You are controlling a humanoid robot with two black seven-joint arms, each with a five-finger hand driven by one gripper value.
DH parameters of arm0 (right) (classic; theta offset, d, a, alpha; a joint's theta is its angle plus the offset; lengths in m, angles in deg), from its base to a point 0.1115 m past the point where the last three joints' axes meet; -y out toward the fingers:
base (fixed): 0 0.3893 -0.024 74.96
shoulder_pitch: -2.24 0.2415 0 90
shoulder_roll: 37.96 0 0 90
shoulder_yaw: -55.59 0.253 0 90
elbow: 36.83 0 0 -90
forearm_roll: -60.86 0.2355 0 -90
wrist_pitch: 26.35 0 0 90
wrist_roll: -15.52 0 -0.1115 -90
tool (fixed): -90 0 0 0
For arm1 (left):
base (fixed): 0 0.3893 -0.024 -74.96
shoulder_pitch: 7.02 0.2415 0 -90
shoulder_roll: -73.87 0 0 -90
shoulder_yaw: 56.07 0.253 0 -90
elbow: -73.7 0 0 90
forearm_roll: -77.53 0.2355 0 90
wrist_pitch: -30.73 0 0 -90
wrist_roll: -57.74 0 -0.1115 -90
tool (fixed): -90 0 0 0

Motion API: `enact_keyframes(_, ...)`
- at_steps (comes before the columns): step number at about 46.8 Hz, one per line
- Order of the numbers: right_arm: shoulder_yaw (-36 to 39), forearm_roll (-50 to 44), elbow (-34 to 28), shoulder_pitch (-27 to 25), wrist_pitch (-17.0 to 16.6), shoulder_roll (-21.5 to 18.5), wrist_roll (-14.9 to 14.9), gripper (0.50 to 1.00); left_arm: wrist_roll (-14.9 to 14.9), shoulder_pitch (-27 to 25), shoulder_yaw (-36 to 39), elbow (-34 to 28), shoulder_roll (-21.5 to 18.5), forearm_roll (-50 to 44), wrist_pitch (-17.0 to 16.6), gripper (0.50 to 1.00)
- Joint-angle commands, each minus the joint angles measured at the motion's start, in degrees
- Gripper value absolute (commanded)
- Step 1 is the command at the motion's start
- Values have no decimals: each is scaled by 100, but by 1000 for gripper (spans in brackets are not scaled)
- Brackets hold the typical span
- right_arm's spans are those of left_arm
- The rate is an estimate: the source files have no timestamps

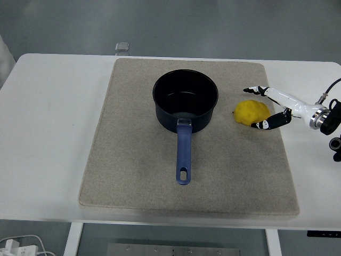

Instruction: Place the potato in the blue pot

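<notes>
A yellow potato (251, 112) lies on the beige mat (133, 160), just right of the blue pot (185, 100). The pot stands upright in the mat's middle, nothing inside it, its blue handle (183, 154) pointing toward the near edge. My right hand (256, 106) reaches in from the right edge, fingers spread around the potato's right side: upper fingers (254, 89) beyond it, thumb (262, 125) at its near side. The fingers have not closed on it. The left arm does not show.
A small clear object (122, 47) sits at the table's far edge behind the mat. Cables and a power strip (11, 247) show on the floor at the lower left. The mat's right edge (282, 149) runs under my fingers.
</notes>
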Motion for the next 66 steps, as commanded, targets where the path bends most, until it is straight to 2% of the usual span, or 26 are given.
enact_keyframes(1, 1, -1, -64, -9, -3, -99, -1, 891, 0, 2, 0, 0, 0, 0, 0, 999)
enact_keyframes(5, -8, -1, -135, -26, -12, -179, 8, 811, 0, 2, 0, 0, 0, 0, 0, 999)
enact_keyframes(14, -140, -1, -240, -9, -3, -214, 8, 795, 0, -7, 0, 0, 0, 0, 0, 999)
enact_keyframes(22, -175, -1, -293, -17, -38, -276, 8, 611, 0, -7, 0, 0, 0, 0, 0, 999)
enact_keyframes(26, -184, -1, -293, -9, -65, -276, 17, 500, 0, 2, 0, 0, 0, 0, 0, 999)
enact_keyframes(40, -219, 69, -293, 18, -249, -276, 8, 500, 0, 2, 0, 0, 0, 0, 0, 999)
enact_keyframes(66, -131, 183, -293, 27, -267, -240, -18, 500, 0, -7, 0, 0, 0, 0, 0, 999)
